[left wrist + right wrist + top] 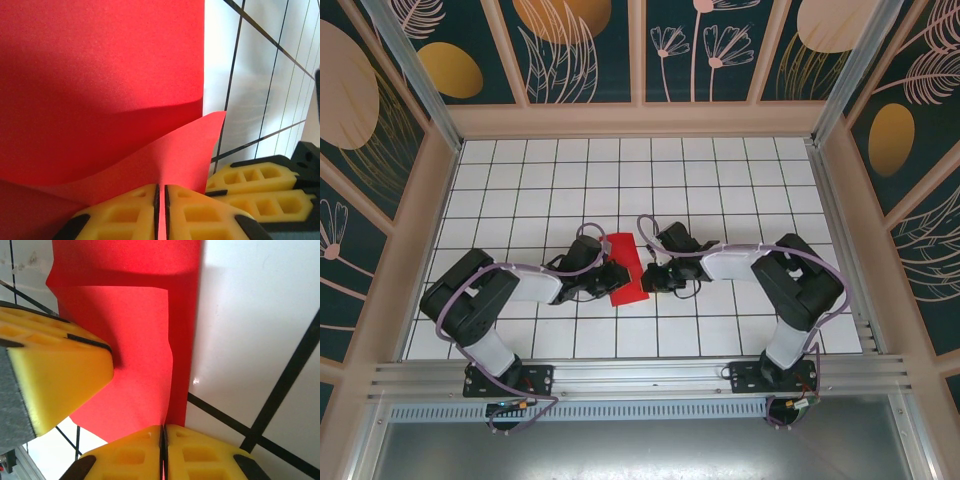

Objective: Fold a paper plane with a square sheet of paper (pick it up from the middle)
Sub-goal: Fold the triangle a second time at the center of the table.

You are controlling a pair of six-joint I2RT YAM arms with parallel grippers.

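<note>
The square sheet of paper (625, 262) is bright red and lies folded into a narrow strip on the white grid table, between the two arms. My left gripper (616, 280) is at its left lower edge. In the left wrist view the left gripper (161, 192) has its yellow fingers slightly apart over a raised flap of the paper (100, 90). My right gripper (648, 280) is at the strip's right lower edge, and its yellow fingers (200, 455) are shut on a folded edge of the paper (135, 340). The two grippers sit close together, and the left one's finger (55, 370) rests on the paper. I cannot make out a paper plane shape.
The white grid table (720, 180) extends behind and to both sides of the paper. Patterned walls (640, 50) enclose it at the back and sides. An aluminium rail (640, 375) runs along the near edge by the arm bases.
</note>
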